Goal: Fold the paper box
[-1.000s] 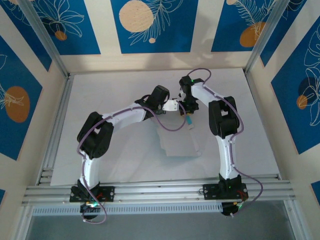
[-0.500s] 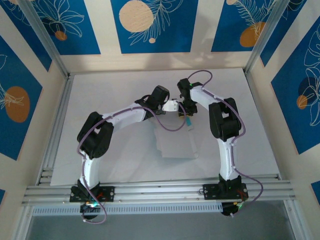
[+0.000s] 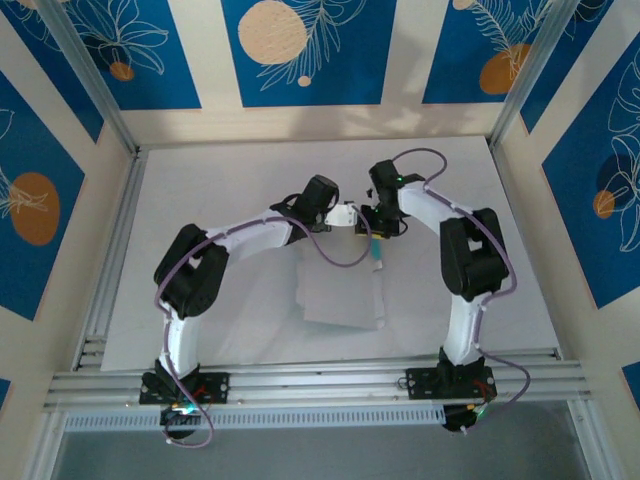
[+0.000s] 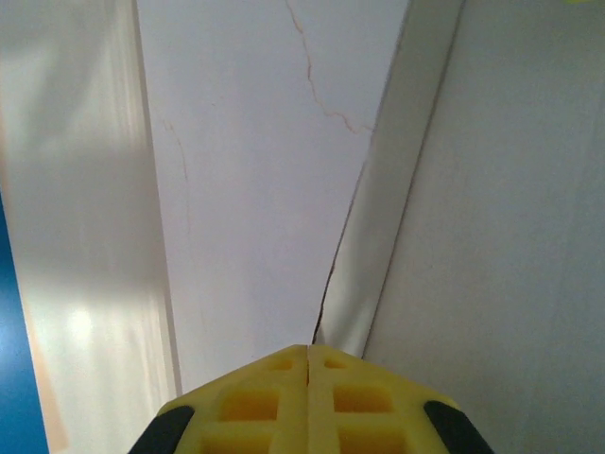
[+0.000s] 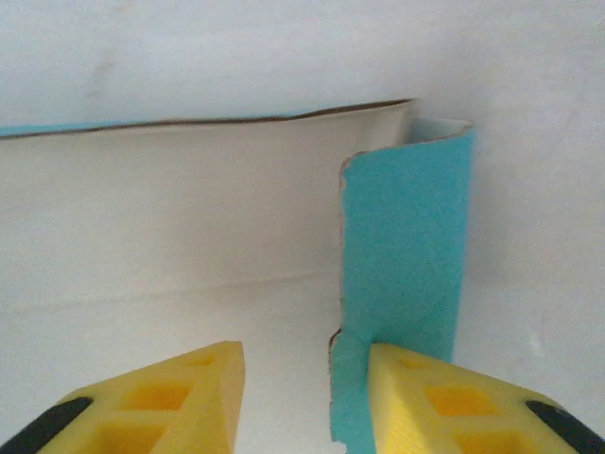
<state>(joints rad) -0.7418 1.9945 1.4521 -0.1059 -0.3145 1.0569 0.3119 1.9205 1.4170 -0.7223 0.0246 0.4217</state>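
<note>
While arms bend inward above paper box (image 3: 340, 295), left end effector (image 4: 309, 350) together, right end effector (image 5: 302, 350) apart.

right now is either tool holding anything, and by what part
Left tool is shut on the paper box, pinching a white edge. Right tool is open around a blue flap, not clamping it.

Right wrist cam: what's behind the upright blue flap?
A white curled edge of the paper box peeks over the blue flap; white table beyond. Lower down, the flap covers what's right behind it.
</note>
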